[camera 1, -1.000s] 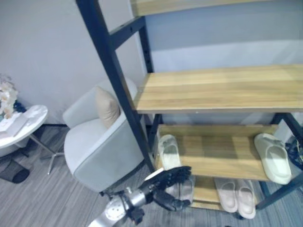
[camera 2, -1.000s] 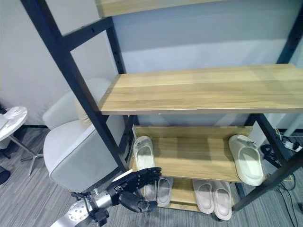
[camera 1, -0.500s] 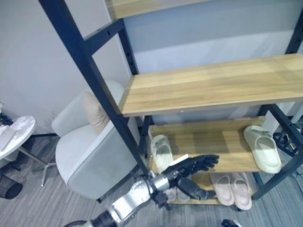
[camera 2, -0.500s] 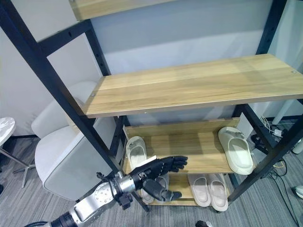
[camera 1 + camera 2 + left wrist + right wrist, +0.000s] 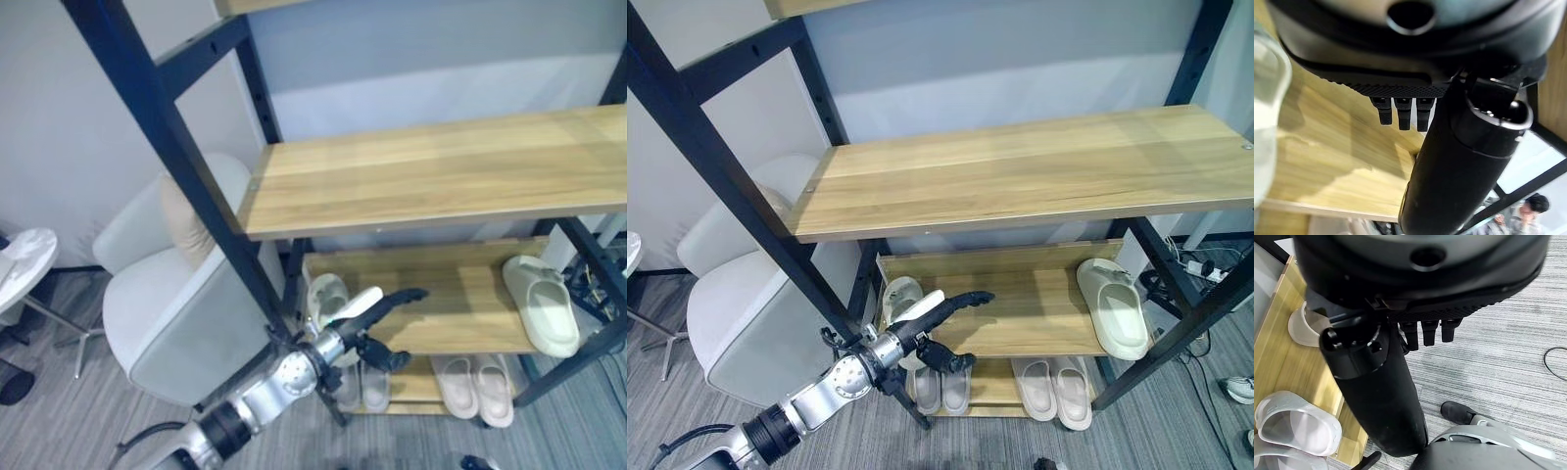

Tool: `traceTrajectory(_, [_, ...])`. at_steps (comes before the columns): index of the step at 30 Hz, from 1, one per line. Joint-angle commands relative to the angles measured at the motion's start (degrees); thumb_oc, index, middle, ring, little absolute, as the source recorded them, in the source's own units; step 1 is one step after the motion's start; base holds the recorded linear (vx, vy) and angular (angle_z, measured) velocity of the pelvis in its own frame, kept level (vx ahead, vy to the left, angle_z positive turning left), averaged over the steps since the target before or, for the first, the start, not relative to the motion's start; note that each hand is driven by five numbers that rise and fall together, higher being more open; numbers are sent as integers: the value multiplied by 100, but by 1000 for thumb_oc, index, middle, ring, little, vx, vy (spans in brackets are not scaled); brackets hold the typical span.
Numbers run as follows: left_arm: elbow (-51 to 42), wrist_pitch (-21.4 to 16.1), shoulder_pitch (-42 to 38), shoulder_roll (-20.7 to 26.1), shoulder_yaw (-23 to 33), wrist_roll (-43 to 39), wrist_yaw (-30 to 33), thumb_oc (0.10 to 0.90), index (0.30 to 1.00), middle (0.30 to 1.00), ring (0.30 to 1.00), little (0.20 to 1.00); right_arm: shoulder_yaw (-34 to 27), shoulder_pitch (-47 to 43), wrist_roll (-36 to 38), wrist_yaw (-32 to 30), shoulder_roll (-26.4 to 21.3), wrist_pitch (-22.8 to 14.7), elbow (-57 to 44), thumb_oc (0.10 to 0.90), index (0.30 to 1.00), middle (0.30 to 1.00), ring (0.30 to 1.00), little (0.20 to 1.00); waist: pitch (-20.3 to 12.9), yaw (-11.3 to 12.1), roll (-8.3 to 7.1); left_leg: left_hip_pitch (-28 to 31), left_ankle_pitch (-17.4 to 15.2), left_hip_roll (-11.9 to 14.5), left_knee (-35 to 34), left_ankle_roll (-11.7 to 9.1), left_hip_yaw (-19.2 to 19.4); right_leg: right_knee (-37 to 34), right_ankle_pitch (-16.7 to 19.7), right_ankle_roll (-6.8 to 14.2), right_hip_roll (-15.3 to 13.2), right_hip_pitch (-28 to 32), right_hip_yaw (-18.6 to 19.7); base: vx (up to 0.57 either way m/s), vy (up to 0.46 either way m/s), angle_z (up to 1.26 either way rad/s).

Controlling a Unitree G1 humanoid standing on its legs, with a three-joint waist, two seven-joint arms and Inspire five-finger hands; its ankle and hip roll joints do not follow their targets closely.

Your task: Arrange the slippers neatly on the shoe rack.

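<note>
On the rack's middle shelf [image 5: 460, 318], one cream slipper [image 5: 326, 292] lies at the left end and its mate [image 5: 540, 305] at the right end. My left hand [image 5: 377, 315] reaches over that shelf just right of the left slipper, open, with straight fingers pointing right and nothing in it. In the left wrist view the fingers [image 5: 1403, 111] hover above the wood beside the pale slipper's edge [image 5: 1266, 98]. A grey pair [image 5: 361, 386] and a pink pair [image 5: 475, 389] sit on the bottom shelf. My right hand [image 5: 1376, 391] hangs open over the grey floor, near the rack.
The rack's black slanted post [image 5: 191, 186] stands just left of my left arm. A grey armchair [image 5: 171, 313] with a beige cushion is beside it, and a round white table [image 5: 24, 266] at far left. The upper wooden shelf [image 5: 441, 171] overhangs. A person [image 5: 1533, 205] is behind.
The camera has shifted. My left hand moved level, further in over the middle shelf, and turned edge-on, fingers now over the wood beside the left cream slipper.
</note>
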Motion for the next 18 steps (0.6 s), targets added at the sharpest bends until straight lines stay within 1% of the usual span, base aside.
traceTrajectory(1, [267, -612, -1265, -245, 541, 555, 630, 800, 900, 900, 900, 900, -5, -87, 193, -119, 209, -156, 161, 800, 900, 900, 900, 900, -160, 9, -125, 271, -614, 139, -25, -363, 129, 2, -94, 605, -320, -230, 58, 31, -1, -17])
traceTrajectory(8, [360, -549, -1704, -24, 804, 1118, 1139, 800, 900, 900, 900, 900, -77, 21, 247, -63, 202, -169, 231, 800, 900, 900, 900, 900, -199, -65, -121, 252, -634, 119, -25, -366, 185, 2, -63, 624, -349, -276, 61, 20, -8, -2])
traceTrajectory(10, [367, -530, -1770, 10, 818, 1205, 1185, 800, 900, 900, 900, 900, -78, 21, 245, -55, 201, -170, 236, 800, 900, 900, 900, 900, -205, -72, -114, 250, -638, 112, -25, -365, 196, 2, -59, 626, -351, -283, 67, 17, 0, -2])
traceTrajectory(11, [374, -490, -1867, 60, 843, 1405, 1288, 800, 900, 900, 900, 900, -78, 19, 231, -44, 194, -172, 235, 800, 900, 900, 900, 900, -217, -84, -89, 250, -652, 106, -25, -367, 219, 2, -56, 636, -364, -295, 74, 37, 0, -3])
traceTrajectory(15, [588, -313, -2216, 170, 743, 2004, 1478, 800, 900, 900, 900, 900, -38, -25, 216, -30, 169, -187, 209, 800, 900, 900, 900, 900, -208, -117, -45, 224, -660, 99, -25, -367, 242, 2, -36, 651, -379, -347, 97, 21, 8, -11])
traceTrajectory(16, [605, -316, -2229, 161, 736, 2012, 1489, 800, 900, 900, 900, 900, -44, -31, 217, -30, 170, -187, 210, 800, 900, 900, 900, 900, -206, -112, -46, 220, -659, 99, -25, -367, 242, 2, -35, 651, -379, -351, 98, -3, 13, -11])
traceTrajectory(18, [881, -173, -2462, 177, 597, 2461, 1576, 800, 900, 900, 900, 900, 0, -89, 212, -46, 141, -210, 198, 800, 900, 900, 900, 900, -202, -129, 2, 176, -662, 88, -25, -364, 269, 2, -25, 657, -390, -412, 114, 7, 20, -6])
